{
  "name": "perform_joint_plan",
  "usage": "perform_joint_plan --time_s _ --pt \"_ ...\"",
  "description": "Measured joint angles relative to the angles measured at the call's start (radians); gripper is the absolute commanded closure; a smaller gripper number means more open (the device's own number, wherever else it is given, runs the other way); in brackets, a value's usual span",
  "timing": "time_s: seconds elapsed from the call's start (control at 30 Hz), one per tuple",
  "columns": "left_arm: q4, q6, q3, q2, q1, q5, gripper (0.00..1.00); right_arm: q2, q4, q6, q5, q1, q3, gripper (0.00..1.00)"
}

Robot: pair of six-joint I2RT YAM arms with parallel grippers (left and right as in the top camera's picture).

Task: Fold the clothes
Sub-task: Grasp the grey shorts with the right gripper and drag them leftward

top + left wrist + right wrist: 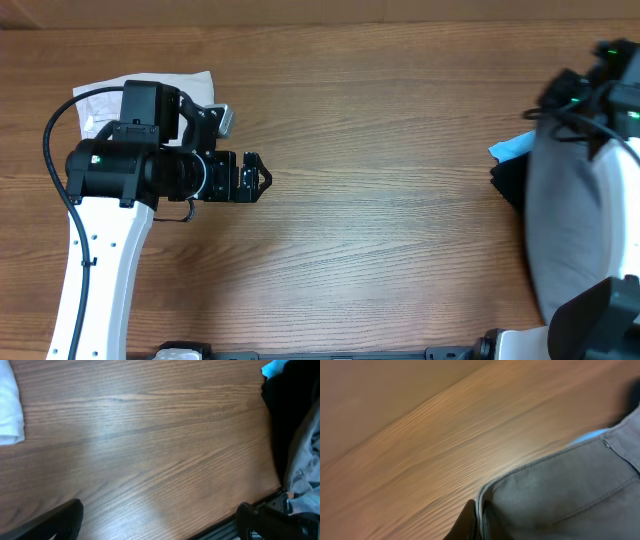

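Note:
Mid-grey shorts (pixel 568 225) hang in a long drape at the right edge of the table, lifted by my right arm. In the right wrist view my right gripper (pixel 479 521) is shut on the stitched edge of the grey shorts (pixel 560 490), above the wood. A black garment (pixel 508 182) and a light-blue one (pixel 514 147) lie beside the drape. A cream garment (pixel 150 84) lies at the far left, partly under my left arm. My left gripper (pixel 256 178) is open and empty over bare wood; its fingers (pixel 160 525) stand wide apart in the left wrist view.
The wooden table (pixel 380 220) runs between the two arms. In the left wrist view the cream garment (pixel 10 405) is at the left edge, and the black (pixel 290 405), light-blue (pixel 274 367) and grey (pixel 306 460) fabrics are at the right, near the table's front edge.

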Motion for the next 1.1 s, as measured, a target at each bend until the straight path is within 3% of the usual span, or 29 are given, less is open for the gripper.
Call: perform_joint_plan --time_s 0.27,0.3,0.37,0.4,0.47,0.63,0.8,0.87,0.93,1.0,1.1 --pt "-0.113 0.023 0.126 0.001 0.049 -0.024 0.00 0.000 -0.021 0.000 -0.043 0.383 0.002 0.95" --pt "-0.122 0.023 0.141 0.001 0.051 -0.034 0.00 0.000 -0.021 0.001 -0.042 0.427 0.002 0.90" --pt "-0.139 0.023 0.175 0.001 0.053 -0.060 0.00 0.000 -0.021 0.003 -0.035 0.521 0.002 0.54" --pt "-0.142 0.023 0.192 0.001 0.053 -0.073 0.00 0.000 -0.021 0.002 -0.031 0.570 0.002 0.45" --pt "-0.145 0.024 0.210 0.001 0.053 -0.086 0.00 0.000 -0.021 -0.001 -0.013 0.646 0.002 0.38" --pt "-0.146 0.026 0.223 0.002 0.052 -0.114 0.00 0.000 -0.061 0.005 0.090 0.738 0.006 0.33" --pt "-0.122 0.026 0.221 0.002 0.051 -0.117 0.00 0.000 -0.128 0.047 0.183 0.649 0.006 0.32" --pt "-0.072 0.024 0.201 0.002 0.039 -0.112 0.14 0.000 -0.159 0.072 0.202 0.574 0.006 0.33" --pt "-0.008 0.023 0.154 0.003 0.008 -0.101 0.51 0.000 -0.186 0.094 0.203 0.493 0.007 0.34" --pt "0.064 0.026 0.094 0.017 -0.042 -0.087 0.76 0.000 -0.209 0.108 0.177 0.412 0.007 0.35" --pt "0.181 0.020 0.011 0.076 -0.135 -0.076 0.92 0.000 -0.233 0.120 0.109 0.306 0.007 0.37"
